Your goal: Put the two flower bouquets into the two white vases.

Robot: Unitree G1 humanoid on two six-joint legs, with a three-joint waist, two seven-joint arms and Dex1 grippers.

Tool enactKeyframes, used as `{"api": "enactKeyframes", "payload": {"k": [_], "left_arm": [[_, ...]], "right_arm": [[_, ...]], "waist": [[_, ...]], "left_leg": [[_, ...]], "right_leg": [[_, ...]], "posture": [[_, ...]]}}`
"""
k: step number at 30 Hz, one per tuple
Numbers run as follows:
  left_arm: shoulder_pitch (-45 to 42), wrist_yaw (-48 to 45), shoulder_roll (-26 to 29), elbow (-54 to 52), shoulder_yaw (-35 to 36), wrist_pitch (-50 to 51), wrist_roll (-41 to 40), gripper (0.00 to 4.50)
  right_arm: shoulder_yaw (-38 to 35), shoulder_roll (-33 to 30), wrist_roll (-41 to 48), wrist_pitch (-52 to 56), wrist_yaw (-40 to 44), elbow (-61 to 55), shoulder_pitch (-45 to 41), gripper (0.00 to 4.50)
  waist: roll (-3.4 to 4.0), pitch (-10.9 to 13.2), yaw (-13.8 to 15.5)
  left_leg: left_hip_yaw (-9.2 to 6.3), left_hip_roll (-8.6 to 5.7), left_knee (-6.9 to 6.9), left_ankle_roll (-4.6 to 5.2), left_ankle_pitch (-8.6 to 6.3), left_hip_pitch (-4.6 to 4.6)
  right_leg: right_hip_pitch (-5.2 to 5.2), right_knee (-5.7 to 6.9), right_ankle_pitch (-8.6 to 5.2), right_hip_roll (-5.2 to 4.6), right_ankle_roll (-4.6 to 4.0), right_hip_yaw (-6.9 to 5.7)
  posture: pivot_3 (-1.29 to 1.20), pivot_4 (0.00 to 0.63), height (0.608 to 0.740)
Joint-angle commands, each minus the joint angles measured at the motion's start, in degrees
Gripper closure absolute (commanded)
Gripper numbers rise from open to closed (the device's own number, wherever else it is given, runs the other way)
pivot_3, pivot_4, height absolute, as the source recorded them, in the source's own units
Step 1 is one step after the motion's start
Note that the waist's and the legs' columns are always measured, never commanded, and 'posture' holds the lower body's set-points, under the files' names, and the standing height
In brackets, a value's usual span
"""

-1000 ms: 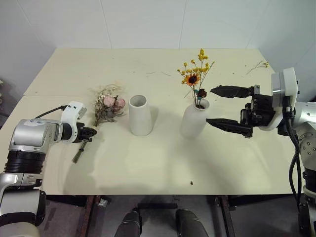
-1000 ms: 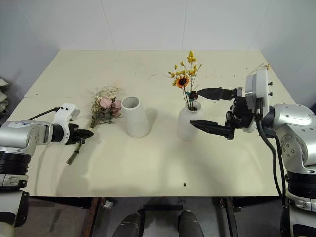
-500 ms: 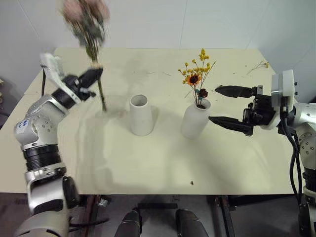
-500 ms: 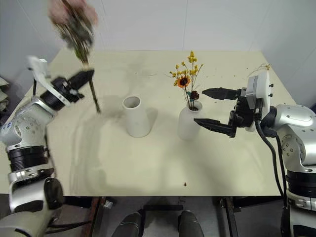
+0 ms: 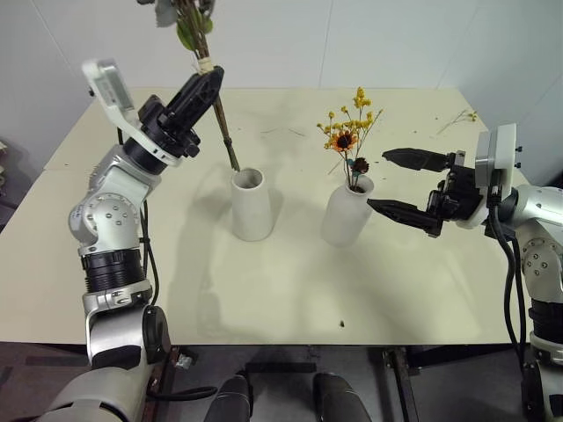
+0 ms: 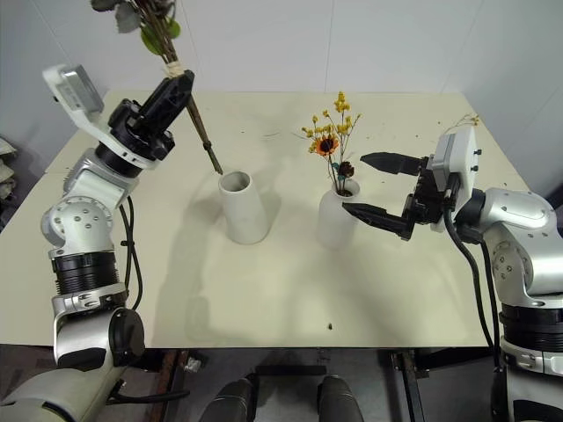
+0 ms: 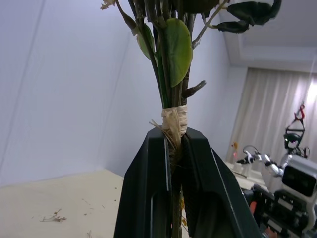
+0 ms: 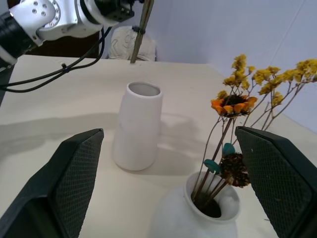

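here we see the left gripper (image 5: 204,86) raised above the table (image 5: 264,290), its two black fingers (image 7: 153,198) pressed together on the stems of the rose bouquet (image 5: 195,35), right at the straw-coloured binding. the bouquet stands nearly upright, tilted a little, its green leaves up at the frame's top edge; its stem ends hang just above and behind the mouth of the cylinder vase (image 5: 251,207), not yet inside it. that vase stands upright near the table's middle.

to the right of it, apart, we find the bottle vase (image 5: 345,214), upright, with the yellow bouquet (image 5: 350,132) already standing in its narrow neck, the orange bloom below the yellow sprigs.

the right gripper (image 5: 400,185) sits level just beside the bottle vase on its right, its fingers spread wide and holding nothing. a few loose twigs (image 5: 462,116) lie near the far right corner of the table.
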Motion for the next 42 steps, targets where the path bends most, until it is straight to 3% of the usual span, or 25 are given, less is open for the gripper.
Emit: {"api": "enactKeyframes", "payload": {"k": [1, 9, 14, 22, 28, 36, 42], "left_arm": [[0.16, -3.09, -1.46, 3.39, -1.41, -6.42, 2.55, 4.45], [1.59, -5.68, -5.26, 9.88, -1.79, -16.66, 5.42, 4.45], [5.06, -8.0, -5.48, 8.89, -3.54, -16.65, 5.71, 4.45], [9.87, -9.34, -0.51, 3.85, -4.85, -14.95, 6.78, 2.0], [9.13, -10.32, 6.78, 1.83, -6.3, -11.73, 8.74, 0.08], [12.16, -16.37, 19.69, 1.39, -6.05, -11.2, 11.63, 0.04], [24.76, -21.13, 28.02, -7.68, -2.78, -7.8, 9.43, 0.04]], "right_arm": [[-1.9, 0.08, 1.18, -0.11, -1.86, -3.81, 0.65, 0.0], [-2.69, 0.91, 2.29, 0.64, -5.97, -6.73, 2.91, 0.0], [-2.54, 1.62, 3.16, 1.62, -7.94, -8.64, 3.38, 0.0], [-1.77, 1.79, 2.86, 0.89, -7.95, -6.91, 1.94, 0.0], [-1.23, 2.19, 2.65, 0.16, -7.05, -5.2, 1.33, 0.0], [-1.34, 1.03, 1.55, -1.21, -4.17, -0.97, 0.27, 0.0], [-4.51, -4.02, -0.7, -3.74, 0.65, 5.8, 1.73, 0.0]], "waist": [[0.0, 0.0, 0.05], [-0.01, 0.0, 0.06], [-0.01, 0.0, -0.01], [-0.01, 0.0, 0.06], [-0.01, 0.0, -0.01], [0.0, 0.0, -0.11], [0.0, 0.0, -0.22]], "left_leg": [[0.0, 0.0, 0.0, 0.0, 0.0, 0.0], [0.0, 0.0, -0.03, 0.01, -0.01, -0.02], [0.0, 0.0, -0.03, 0.01, -0.01, -0.03], [-0.02, 0.01, -0.04, 0.01, 0.0, -0.02], [-0.01, 0.01, -0.07, 0.01, 0.0, -0.01], [-0.01, 0.03, -0.19, 0.02, 0.0, 0.01], [0.06, 0.06, -0.4, 0.02, -0.01, 0.01]], "right_leg": [[0.0, 0.0, 0.0, 0.0, 0.0, 0.0], [-0.01, -0.06, 0.0, -0.01, 0.0, 0.0], [0.0, -0.07, 0.0, -0.02, 0.0, 0.01], [-0.01, -0.04, 0.01, -0.01, -0.01, 0.01], [-0.01, -0.06, 0.01, -0.01, -0.02, 0.02], [-0.05, -0.08, -0.02, 0.0, -0.08, 0.01], [-0.1, -0.17, -0.06, -0.04, -0.15, 0.04]], "posture": [[0.0, 0.15, 0.74], [0.0, 0.15, 0.74], [0.0, 0.15, 0.74], [0.0, 0.15, 0.74], [0.0, 0.15, 0.74], [0.0, 0.15, 0.74], [0.0, 0.15, 0.74]]}}
